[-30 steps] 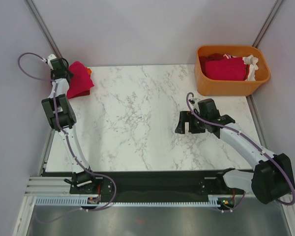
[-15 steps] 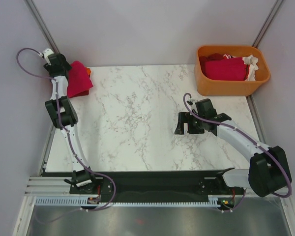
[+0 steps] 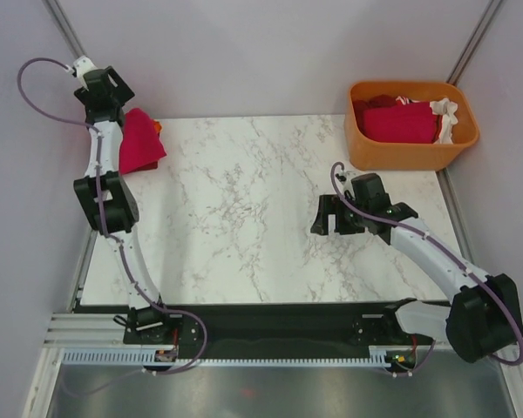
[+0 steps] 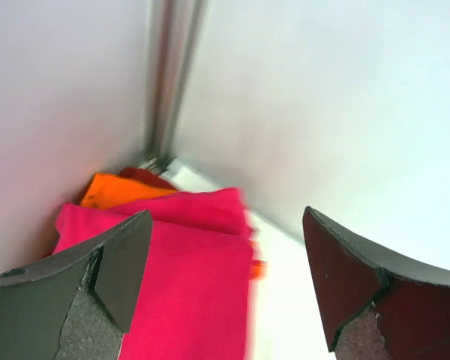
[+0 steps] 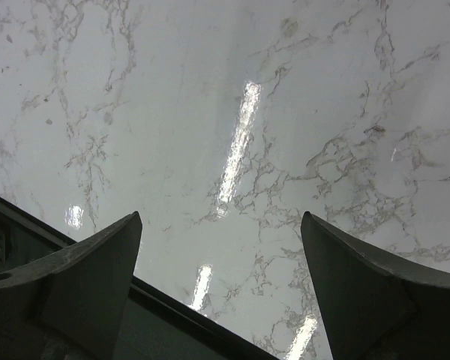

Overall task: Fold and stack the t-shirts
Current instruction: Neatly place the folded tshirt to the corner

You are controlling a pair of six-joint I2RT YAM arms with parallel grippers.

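Fully outstretched, left gripper (image 4: 225, 217) hovers over t-shirts (image 4: 191, 289)

Orange tub (image 3: 401, 155) on marble table (image 3: 244, 218), far right

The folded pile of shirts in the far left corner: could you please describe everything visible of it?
The pile is soft cloth: a crimson-pink shirt on top, folded, with orange and dark red edges peeking from beneath. It lies on the marble-look table, in its far left corner; the open left pincer hangs above.
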